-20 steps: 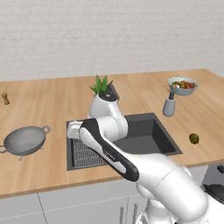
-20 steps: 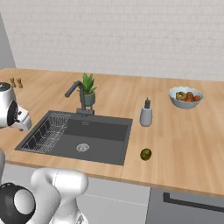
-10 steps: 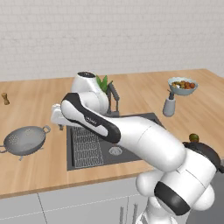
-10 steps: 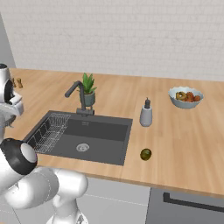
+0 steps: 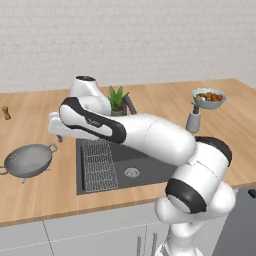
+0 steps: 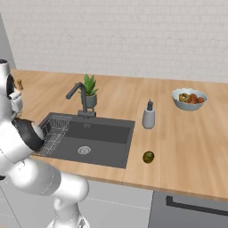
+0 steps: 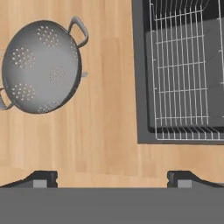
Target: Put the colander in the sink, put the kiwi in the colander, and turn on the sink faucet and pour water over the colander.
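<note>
Swinging left across the sink over the last second, the arm has carried its hand from above the basin out toward the left stretch of counter, so that the hand view now looks straight down on the colander (image 7: 41,65). That puts step 1 of the task, lifting the colander into the sink, within reach, though nothing has been picked up yet.

Nearest the camera, the gripper (image 7: 111,178) shows its 2 dark fingertips (image 7: 41,178) spread wide apart and holding nothing, above bare wood just in front of the sink's left front corner.

Beyond them the colander sits upright on the counter, well left of the sink's (image 5: 150,172) left edge: a round grey metal bowl with clusters of small holes, 2 loop handles and small feet. Its rim is thin and smooth, so a handle or the rim edge looks like the likeliest place to pinch.

Inside the dark, matte rectangular basin, a wire grid rack (image 5: 98,162) covers roughly the left third and a round silver drain (image 5: 131,172) lies in the middle.

The kiwi (image 6: 148,156), a small olive-green oval, rests near the counter's front edge, just right of the sink's right front corner.

At the back edge of the sink stands the slim, angular dark sink faucet (image 6: 79,98), beside a potted plant (image 6: 90,91). Farther right are a soap dispenser (image 6: 148,116) and a fruit bowl (image 6: 189,99).
</note>
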Robot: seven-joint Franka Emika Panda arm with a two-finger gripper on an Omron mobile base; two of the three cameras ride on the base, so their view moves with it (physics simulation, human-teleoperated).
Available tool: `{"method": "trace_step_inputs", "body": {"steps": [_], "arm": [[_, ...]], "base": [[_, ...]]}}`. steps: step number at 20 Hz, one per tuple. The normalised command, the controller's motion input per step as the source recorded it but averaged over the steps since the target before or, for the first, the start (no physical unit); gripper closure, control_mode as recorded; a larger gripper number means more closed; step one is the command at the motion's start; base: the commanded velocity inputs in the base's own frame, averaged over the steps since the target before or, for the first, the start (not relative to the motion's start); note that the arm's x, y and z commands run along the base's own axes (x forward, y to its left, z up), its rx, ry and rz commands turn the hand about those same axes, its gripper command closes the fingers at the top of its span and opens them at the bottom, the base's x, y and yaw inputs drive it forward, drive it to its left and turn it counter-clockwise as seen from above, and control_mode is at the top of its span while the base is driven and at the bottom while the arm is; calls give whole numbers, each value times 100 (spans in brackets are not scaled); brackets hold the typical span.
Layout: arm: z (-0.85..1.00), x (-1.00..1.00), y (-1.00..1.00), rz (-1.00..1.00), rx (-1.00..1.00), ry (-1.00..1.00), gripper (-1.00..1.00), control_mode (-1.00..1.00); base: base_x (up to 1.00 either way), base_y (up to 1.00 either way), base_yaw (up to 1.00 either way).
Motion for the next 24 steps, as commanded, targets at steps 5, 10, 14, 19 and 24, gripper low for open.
{"method": "trace_step_inputs", "body": {"steps": [5,10,14,19,24], "arm": [[-32,35,32,0,-5,6,-100,-100],[-30,32,26,0,-2,0,-100,-100],[-16,36,28,0,0,0,-100,-100],[-40,27,23,0,-4,0,-100,-100],[-35,25,16,0,-1,0,-100,-100]], "base": [[0,0,0],[0,0,0],[0,0,0],[0,0,0],[0,0,0]]}}
